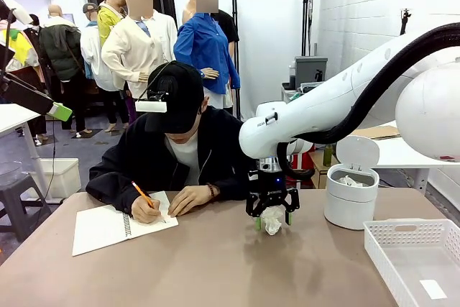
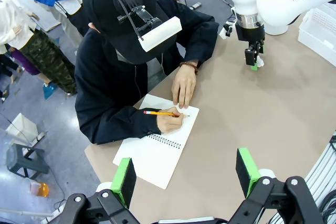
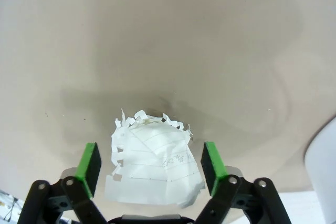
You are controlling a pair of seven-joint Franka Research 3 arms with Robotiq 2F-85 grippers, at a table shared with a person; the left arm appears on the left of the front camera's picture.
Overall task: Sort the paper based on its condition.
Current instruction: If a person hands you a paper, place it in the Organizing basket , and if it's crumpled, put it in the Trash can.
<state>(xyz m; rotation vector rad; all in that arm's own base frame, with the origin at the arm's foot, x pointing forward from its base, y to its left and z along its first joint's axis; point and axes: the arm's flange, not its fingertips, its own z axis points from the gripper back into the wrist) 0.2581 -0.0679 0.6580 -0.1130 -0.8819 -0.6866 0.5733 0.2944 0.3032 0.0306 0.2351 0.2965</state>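
Your right gripper (image 1: pixel 272 216) is down at the table (image 1: pixel 215 264) with the paper (image 1: pixel 272 218) — a crumpled, torn-edged lined wad — sitting between its two green pads (image 3: pixel 88 167). The jaws stand wide. In the right wrist view there's a visible gap between each pad and the wad, so nothing is clamped yet; the paper lies on the tabletop, centred in the opening. That straddle makes sense: fingers either side of the lump so a straight close catches it across its widest part.

The white lidded bin (image 1: pixel 351 193) stands just beside, lid up, with crumpled scraps already inside — likely where a wad in this condition goes. The white tray (image 1: pixel 417 258) nearer your side holds a flat slip (image 1: pixel 433 289), so flat sheets probably go there.

Your left gripper (image 2: pixel 186 174) hangs high above the table, wide open and empty, parked clear of the person, who is writing in a spiral notebook (image 2: pixel 160 148) with a pencil (image 2: pixel 160 113).

Judgement: close gently — the wad is soft and will squash, maybe slip.
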